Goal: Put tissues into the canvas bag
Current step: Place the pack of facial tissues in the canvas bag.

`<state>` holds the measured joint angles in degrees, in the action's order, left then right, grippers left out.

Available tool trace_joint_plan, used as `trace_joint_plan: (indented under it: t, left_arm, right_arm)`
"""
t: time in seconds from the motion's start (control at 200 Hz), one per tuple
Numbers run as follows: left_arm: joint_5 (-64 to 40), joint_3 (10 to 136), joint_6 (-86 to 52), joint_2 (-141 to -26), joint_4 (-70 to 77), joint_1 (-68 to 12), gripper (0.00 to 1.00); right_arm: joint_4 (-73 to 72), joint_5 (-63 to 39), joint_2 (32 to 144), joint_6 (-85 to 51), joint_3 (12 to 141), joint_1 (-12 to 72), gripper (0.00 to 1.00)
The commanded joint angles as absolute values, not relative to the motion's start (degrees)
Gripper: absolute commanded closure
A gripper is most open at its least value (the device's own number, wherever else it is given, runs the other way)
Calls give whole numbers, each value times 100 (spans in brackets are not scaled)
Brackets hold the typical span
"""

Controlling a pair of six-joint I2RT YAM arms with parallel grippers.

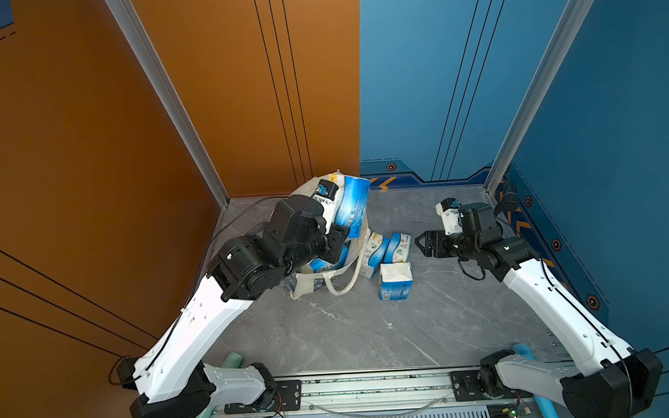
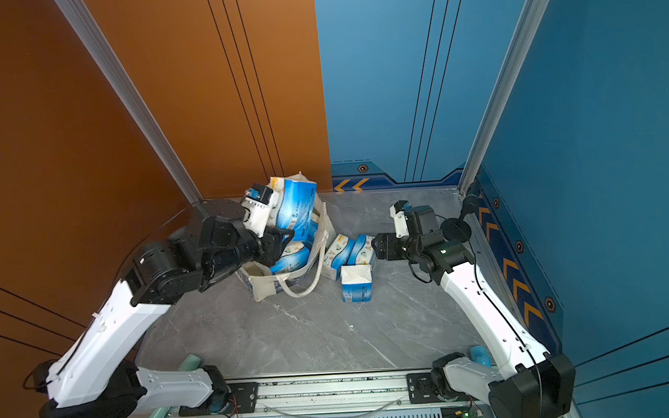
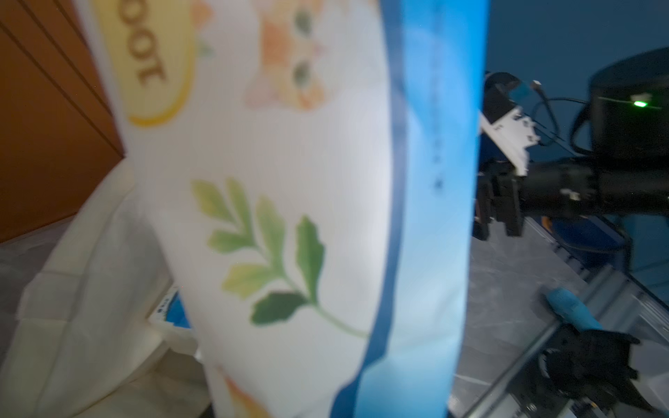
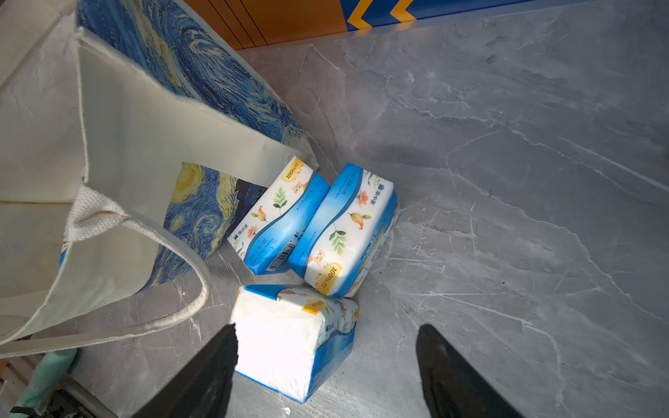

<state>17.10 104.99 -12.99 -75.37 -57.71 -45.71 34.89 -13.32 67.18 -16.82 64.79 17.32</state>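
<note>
Three tissue packs (image 4: 344, 231) lie on the table (image 4: 506, 181) outside the canvas bag (image 4: 126, 144). The nearest pack (image 4: 289, 343) stands on end just ahead of the right gripper (image 4: 327, 329), whose jaws are spread and empty. Beyond it, two lie touching beside the bag. Farther off, over the bag's mouth, the left gripper (image 1: 336, 237) is letting go of another pack (image 1: 354, 205).

A blurred tissue pack (image 3: 289, 217) fills the left wrist view, cut off at two edges, its small print unreadable, and it hides the fingers of the left gripper (image 1: 342, 235). In both top views the left arm (image 1: 197, 327) covers much of the mouth of the canvas bag (image 1: 305, 286). The right wrist view's edge cuts off the right gripper (image 4: 327, 327) and the bag.
</note>
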Motion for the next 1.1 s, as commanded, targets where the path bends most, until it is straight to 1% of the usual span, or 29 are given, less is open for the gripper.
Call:
trace_joint_plan:
  t: [0.0, 0.07, 0.195, 0.245, 0.34, 0.411, 0.481, 0.656, 0.836, 0.966, 1.091]
  left_arm:
    - [2286, 10573, -1056, -7824, -6461, -4031, 55]
    - [1997, 10407, -1022, -7970, -6473, -3681, 55]
    - [1763, 10360, -927, -8421, -6642, -3340, 55]
    - [1642, 10450, -867, -8647, -6727, -3251, 55]
    - [1639, 10748, -766, -9163, -6987, -3169, 51]
    - [1693, 11034, -708, -9567, -7255, -3148, 50]
    - [1829, 11366, -673, -9983, -7627, -3147, 49]
    - [2671, 11934, -786, -10818, -8481, -3121, 47]
    - [3056, 12057, -870, -11048, -8672, -3077, 44]
    - [3659, 12284, -1077, -11338, -9153, -3009, 42]
    - [3324, 12342, -1035, -11454, -9157, -3015, 43]
  right_arm:
    - [3498, -1235, 6696, -1723, 6608, 1767, 20]
    - [3481, -1267, 6747, -1728, 6603, 1767, 20]
    - [3445, -1301, 6844, -1731, 6651, 1782, 20]
    - [3437, -1307, 6886, -1731, 6670, 1784, 20]
    - [3419, -1306, 6955, -1731, 6720, 1801, 20]
    - [3417, -1305, 6986, -1731, 6740, 1818, 20]
    - [3419, -1294, 6996, -1729, 6735, 1815, 20]
    - [3436, -1283, 7035, -1688, 6725, 1802, 20]
    - [3437, -1262, 7108, -1670, 6722, 1812, 20]
    - [3419, -1290, 7163, -1679, 6734, 1811, 20]
    - [3401, -1283, 7206, -1679, 6733, 1823, 20]
